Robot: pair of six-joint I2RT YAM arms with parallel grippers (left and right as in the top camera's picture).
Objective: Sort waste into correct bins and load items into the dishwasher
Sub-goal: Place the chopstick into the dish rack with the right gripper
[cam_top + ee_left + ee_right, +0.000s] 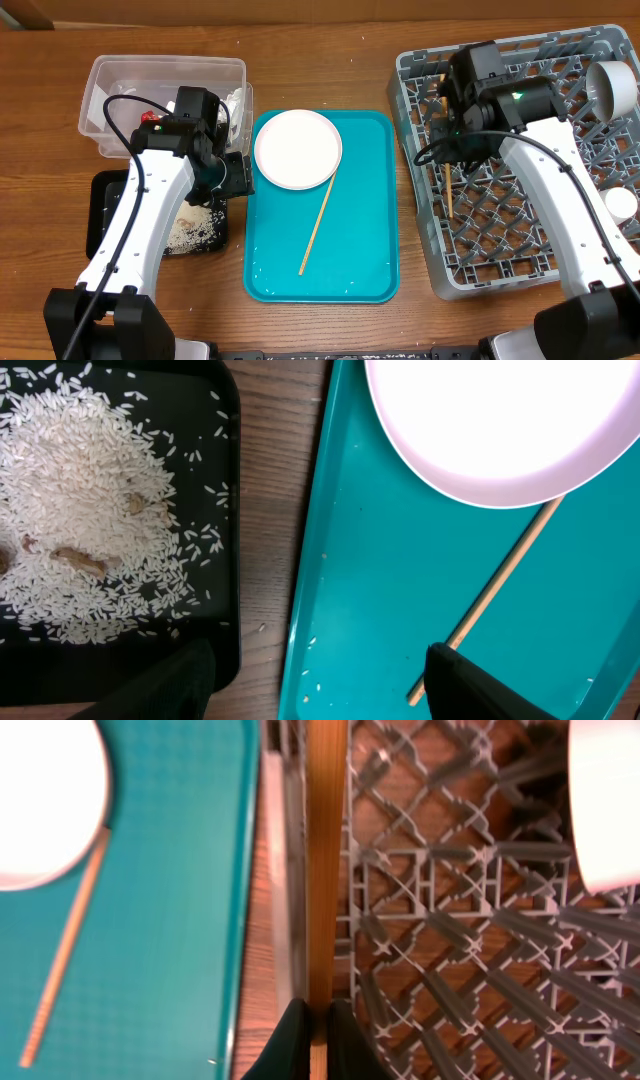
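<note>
Overhead: teal tray (pixel 370 230) mid-table, white plate (pixel 297 148) at its far end, one loose chopstick (pixel 318 228) lying partly under the plate's rim
Left gripper (pixel 318 655): fingers spread, nothing between them, hanging over the seam between black tray (pixel 225 420) of rice (pixel 80 510) and teal tray
Right gripper (pixel 320 1015): pinching a second chopstick (pixel 325 870), just inside the left wall of the grey dish rack (pixel 520 250)
Rack: white cup (pixel 610 88) at its far right

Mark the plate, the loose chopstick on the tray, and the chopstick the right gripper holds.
plate (pixel 297 148), overhead view, centre of its face.
loose chopstick (pixel 317 225), overhead view, mid-shaft.
held chopstick (pixel 325 870), right wrist view, mid-shaft.
</note>
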